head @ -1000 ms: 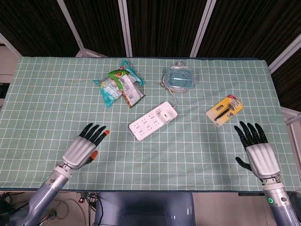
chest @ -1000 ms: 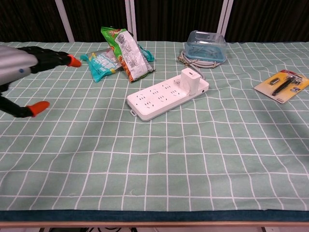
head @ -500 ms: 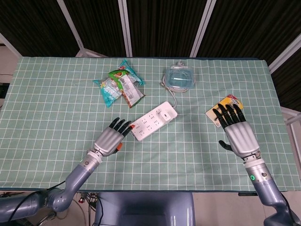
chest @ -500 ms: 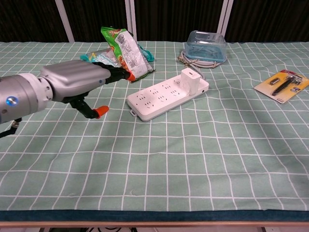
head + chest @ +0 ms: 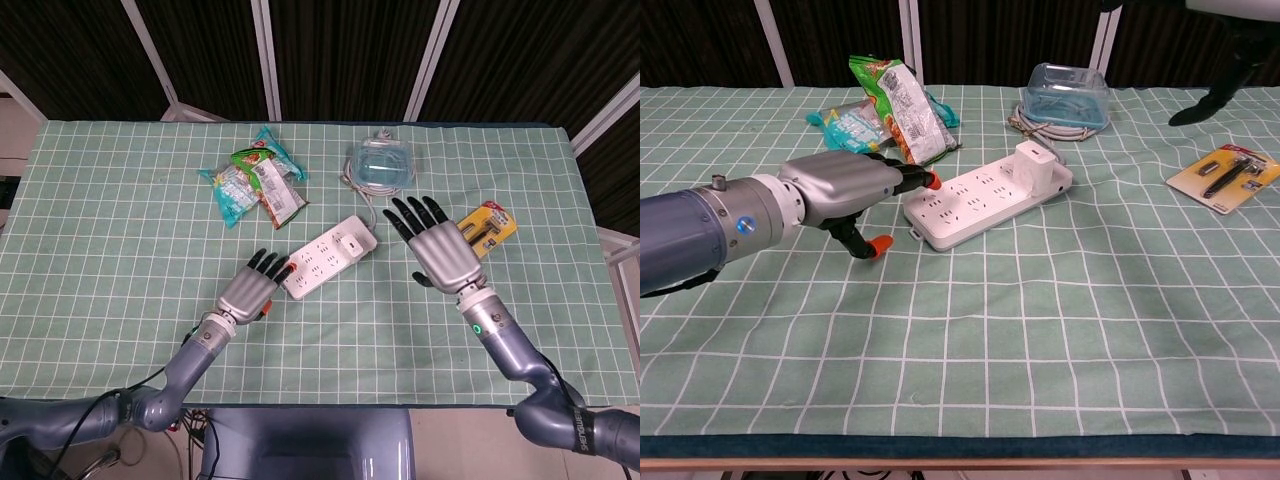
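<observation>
A white power strip (image 5: 325, 257) (image 5: 985, 200) lies slantwise mid-table with a white charger (image 5: 352, 243) (image 5: 1035, 165) plugged in at its far end. My left hand (image 5: 255, 290) (image 5: 845, 195) hovers low at the strip's near-left end with its fingers spread and nothing in it. Its orange-tipped fingertips (image 5: 928, 180) reach the strip's corner; contact cannot be told. My right hand (image 5: 437, 247) (image 5: 1215, 95) is raised to the right of the strip, palm down with fingers apart, holding nothing. It partly covers a yellow carded pack (image 5: 488, 230) (image 5: 1225, 177).
Several snack bags (image 5: 255, 185) (image 5: 890, 110) lie at the back left. A clear blue box (image 5: 381, 165) (image 5: 1068, 97) sits on a coiled grey cable at the back centre. The green checked cloth (image 5: 120, 230) covers the table to its front edge (image 5: 960, 445).
My left hand slid right and forward to the strip's near end. My right hand swept left, from the right front edge to above the yellow pack.
</observation>
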{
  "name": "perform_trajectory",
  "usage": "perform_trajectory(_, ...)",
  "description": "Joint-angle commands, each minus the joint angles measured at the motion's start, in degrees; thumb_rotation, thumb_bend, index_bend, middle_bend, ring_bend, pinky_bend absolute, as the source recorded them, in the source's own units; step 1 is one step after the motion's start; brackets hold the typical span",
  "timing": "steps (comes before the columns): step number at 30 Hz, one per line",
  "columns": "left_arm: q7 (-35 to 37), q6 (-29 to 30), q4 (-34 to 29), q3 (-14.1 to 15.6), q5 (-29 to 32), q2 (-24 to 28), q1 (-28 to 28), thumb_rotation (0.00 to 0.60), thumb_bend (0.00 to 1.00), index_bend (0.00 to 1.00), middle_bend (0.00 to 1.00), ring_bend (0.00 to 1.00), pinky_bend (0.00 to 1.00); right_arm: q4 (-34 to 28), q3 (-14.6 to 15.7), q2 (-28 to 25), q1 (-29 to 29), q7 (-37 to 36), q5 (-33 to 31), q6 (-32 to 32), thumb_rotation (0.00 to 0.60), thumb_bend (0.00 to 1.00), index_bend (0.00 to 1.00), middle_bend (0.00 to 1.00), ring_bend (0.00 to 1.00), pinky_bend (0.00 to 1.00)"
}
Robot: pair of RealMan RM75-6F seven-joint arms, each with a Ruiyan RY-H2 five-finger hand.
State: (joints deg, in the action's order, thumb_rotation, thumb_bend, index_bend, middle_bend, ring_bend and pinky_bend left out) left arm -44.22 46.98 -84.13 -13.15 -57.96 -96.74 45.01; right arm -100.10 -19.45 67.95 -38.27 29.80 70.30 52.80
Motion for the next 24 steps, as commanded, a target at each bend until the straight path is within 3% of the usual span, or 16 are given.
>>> perform_trajectory(1, 1.32, -0.47, 1.33, 0.57, 0.03, -0.74, 0.67, 0.6, 0.45, 0.05, 0.0, 0.0, 0.05, 2.26, -0.45, 2.29, -2.85, 1.15, -1.34, -2.0, 0.6, 0.23, 0.08, 0.08, 0.07, 0.15)
perform_trajectory(24, 7.45, -1.32, 6.33, 3.91, -2.09, -3.26, 2.95, 0.6, 0.45, 0.07, 0.0, 0.0, 0.05, 18.63, 4.66, 13.54, -12.58, 4.39, -6.0, -9.26, 0.6, 0.23, 0.13, 0.13, 0.13, 0.2)
